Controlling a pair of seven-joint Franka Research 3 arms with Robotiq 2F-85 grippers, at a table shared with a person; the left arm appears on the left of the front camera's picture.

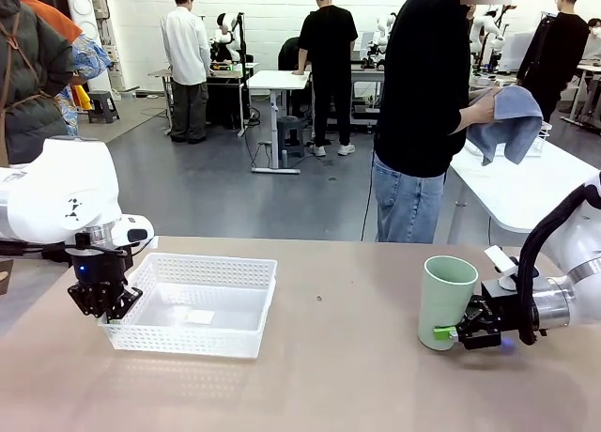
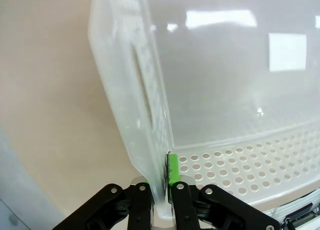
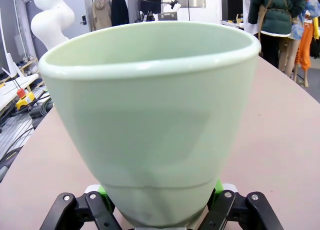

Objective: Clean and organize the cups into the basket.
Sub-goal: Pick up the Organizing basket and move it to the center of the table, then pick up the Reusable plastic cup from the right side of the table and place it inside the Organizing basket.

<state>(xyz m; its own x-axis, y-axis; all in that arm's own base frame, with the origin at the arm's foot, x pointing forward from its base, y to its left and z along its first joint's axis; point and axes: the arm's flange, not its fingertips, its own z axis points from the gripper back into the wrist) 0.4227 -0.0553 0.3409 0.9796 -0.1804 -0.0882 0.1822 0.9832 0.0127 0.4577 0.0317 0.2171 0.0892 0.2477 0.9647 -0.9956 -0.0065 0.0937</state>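
**Both pincers loaded: one on the basket, one on the mint cup**

Closest in on the left side, the left pincer [image 1: 105,305] comes straight down on the near left corner of the basket [image 1: 202,343] and it's got a grip. The left wrist view shows it plainly: the fingers are pressed together on the thin end wall just beside the handle slot, one green pad [image 2: 173,171] flat against the inside face. The basket sits flat on the tabletop [image 1: 338,385], left of the middle, with a small white patch on its floor.

Over to the right, and well apart from the basket, the mint-green cup [image 1: 446,300] stands upright with its mouth up. The right pincer [image 1: 457,335] reaches in level from the right edge and pinches it low down, near the base. In the right wrist view the green pads sit on either side of the cup's narrow foot. Whether the foot touches the tabletop or hangs just clear of it, I can't tell.

At the far side, a person [image 1: 423,94] in a dark top and jeans stands behind the tabletop, turned to the right, with a blue-grey cloth [image 1: 512,117] bundled in both hands
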